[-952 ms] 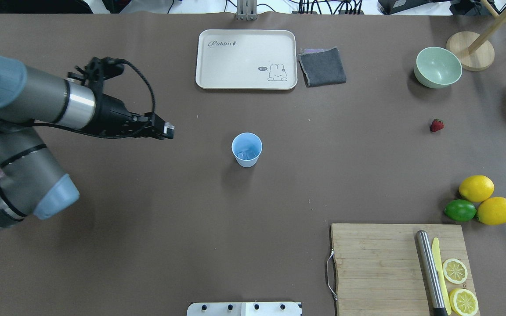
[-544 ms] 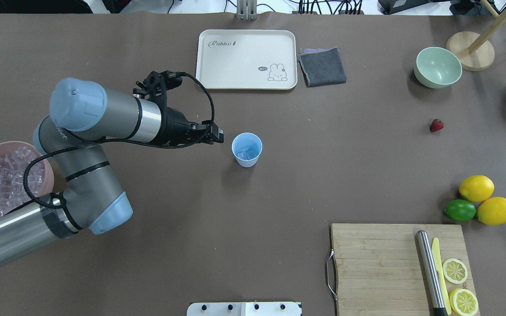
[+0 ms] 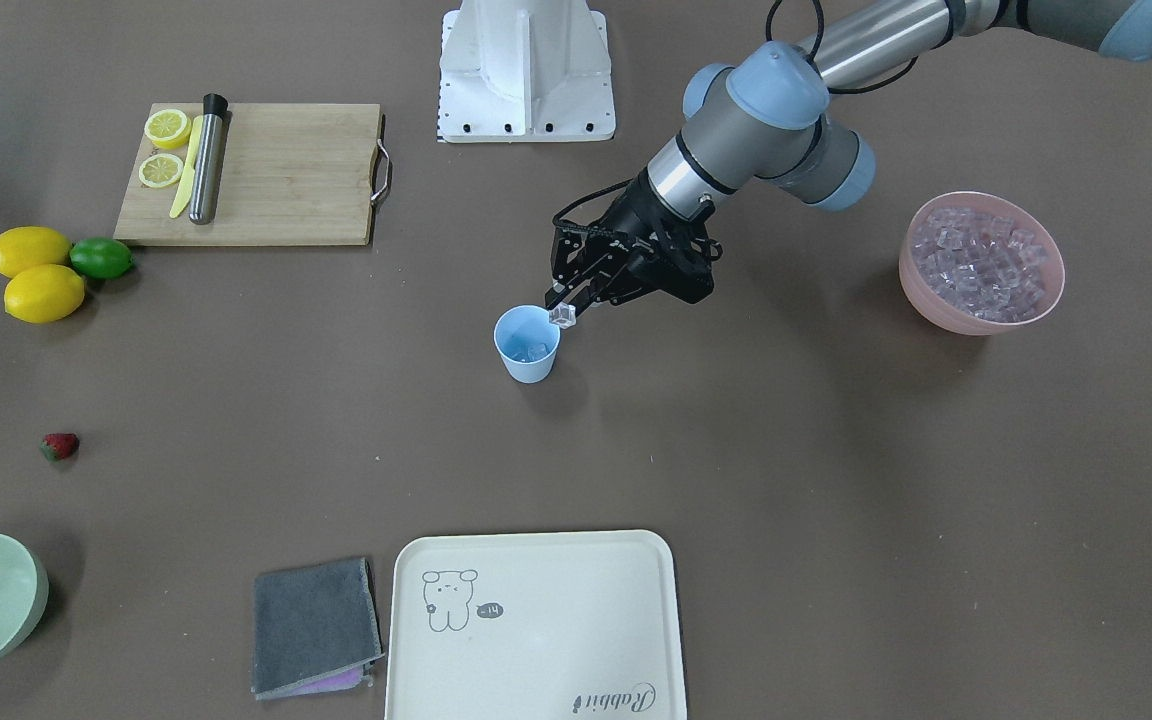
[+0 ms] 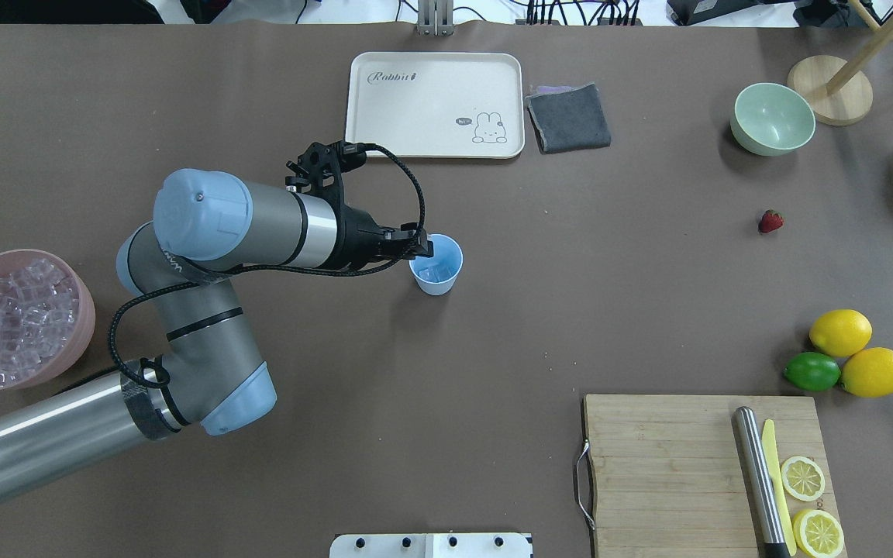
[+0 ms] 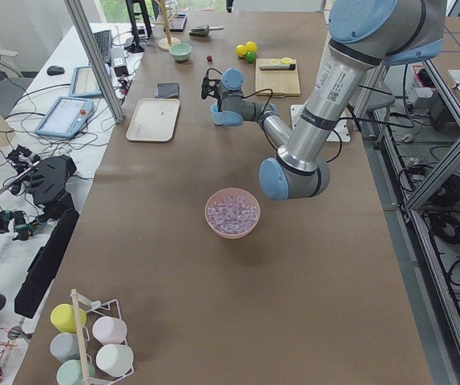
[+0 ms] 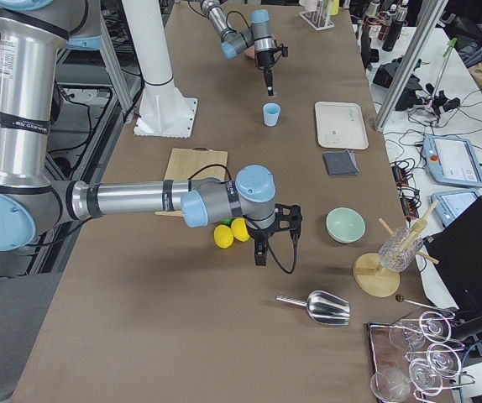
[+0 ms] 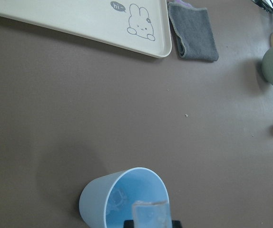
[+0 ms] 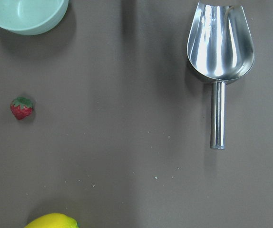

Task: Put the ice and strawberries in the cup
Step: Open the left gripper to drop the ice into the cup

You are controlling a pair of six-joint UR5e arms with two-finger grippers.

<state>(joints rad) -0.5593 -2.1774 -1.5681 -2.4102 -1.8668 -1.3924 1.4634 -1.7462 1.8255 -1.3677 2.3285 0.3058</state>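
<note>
My left gripper (image 3: 565, 310) is shut on a clear ice cube (image 3: 562, 318) and holds it just over the near rim of the light blue cup (image 3: 526, 350). The cup (image 4: 439, 271) stands mid-table and holds ice (image 4: 436, 273). The left wrist view shows the held cube (image 7: 150, 214) above the cup (image 7: 103, 204). More ice (image 4: 12, 322) fills a pink bowl (image 4: 88, 310) at the left. The red strawberry (image 4: 770, 222) lies far right, and also shows in the right wrist view (image 8: 21, 108). My right gripper (image 6: 259, 254) hovers near the lemons; it is open.
A cream tray (image 4: 384, 108) and a grey cloth (image 4: 569, 118) lie behind the cup. A pale green bowl (image 4: 749, 136), two lemons (image 4: 840, 332) and a lime (image 4: 811, 371), a cutting board (image 4: 663, 465) and a metal scoop (image 8: 219, 45) are at the right.
My left arm has swung right from beside the pink bowl to the cup, carrying the ice cube. The cup and strawberry have not moved.
</note>
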